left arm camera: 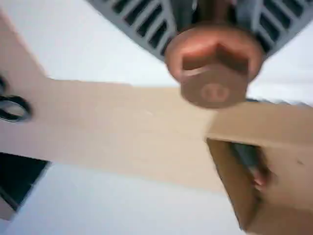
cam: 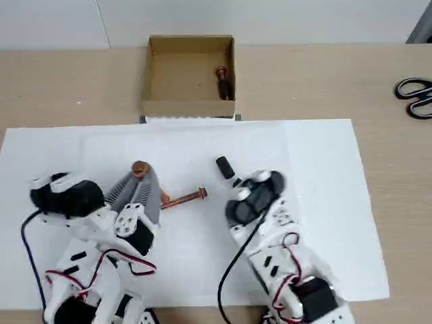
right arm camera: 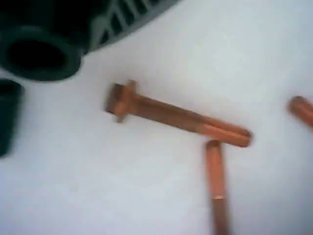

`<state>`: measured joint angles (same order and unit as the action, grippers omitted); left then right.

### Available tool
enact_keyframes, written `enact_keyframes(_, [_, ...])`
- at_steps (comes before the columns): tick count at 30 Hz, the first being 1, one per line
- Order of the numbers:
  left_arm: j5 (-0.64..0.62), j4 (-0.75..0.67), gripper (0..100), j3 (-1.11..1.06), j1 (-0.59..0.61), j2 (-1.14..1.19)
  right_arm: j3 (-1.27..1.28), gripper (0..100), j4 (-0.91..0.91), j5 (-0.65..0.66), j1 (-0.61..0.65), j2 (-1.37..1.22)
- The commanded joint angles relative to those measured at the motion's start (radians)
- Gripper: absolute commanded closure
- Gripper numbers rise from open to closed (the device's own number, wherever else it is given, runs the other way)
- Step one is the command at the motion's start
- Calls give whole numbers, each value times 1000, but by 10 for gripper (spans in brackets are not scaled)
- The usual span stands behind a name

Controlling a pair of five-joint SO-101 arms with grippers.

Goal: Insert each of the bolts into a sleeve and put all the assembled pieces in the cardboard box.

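Left gripper (cam: 138, 177) clamped shut on bolt (left arm camera: 213, 63), head at 12 o'clock; right gripper (cam: 233, 177) apparently pinched sleeve (cam: 225, 167). Bolt likely rigid, slick: grip shank

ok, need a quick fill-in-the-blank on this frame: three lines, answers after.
1. The left gripper is shut on a copper ____.
2. The cardboard box holds ____ assembled piece.
3. The ____ lie on the bare table, off the white sheet.
Missing words: bolt; one; scissors.
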<state>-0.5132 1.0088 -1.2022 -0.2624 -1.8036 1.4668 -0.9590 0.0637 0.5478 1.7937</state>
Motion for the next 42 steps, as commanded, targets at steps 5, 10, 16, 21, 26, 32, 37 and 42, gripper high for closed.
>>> enact_keyframes(5, [-75,-48,994,-22,-100,-9,37,996,84,-15,137,5])
enact_keyframes(10, [-74,-123,994,-22,-107,-6,43,996,77,-46,174,5])
enact_keyframes(16, [-74,-130,994,-41,-107,-8,51,996,77,-55,188,5])
enact_keyframes(21, [-74,-137,994,-91,-130,-8,49,996,84,-57,237,5])
enact_keyframes(26, [-74,-140,994,-130,-166,-9,20,996,79,-57,237,5])
enact_keyframes(32, [-74,-186,994,-173,-166,-9,-8,996,77,-57,237,5])
enact_keyframes(37, [-74,-190,994,-174,-166,-9,-11,996,77,-57,263,5])
enact_keyframes(42, [-74,-190,994,-176,-166,-9,-11,996,84,-57,318,5])
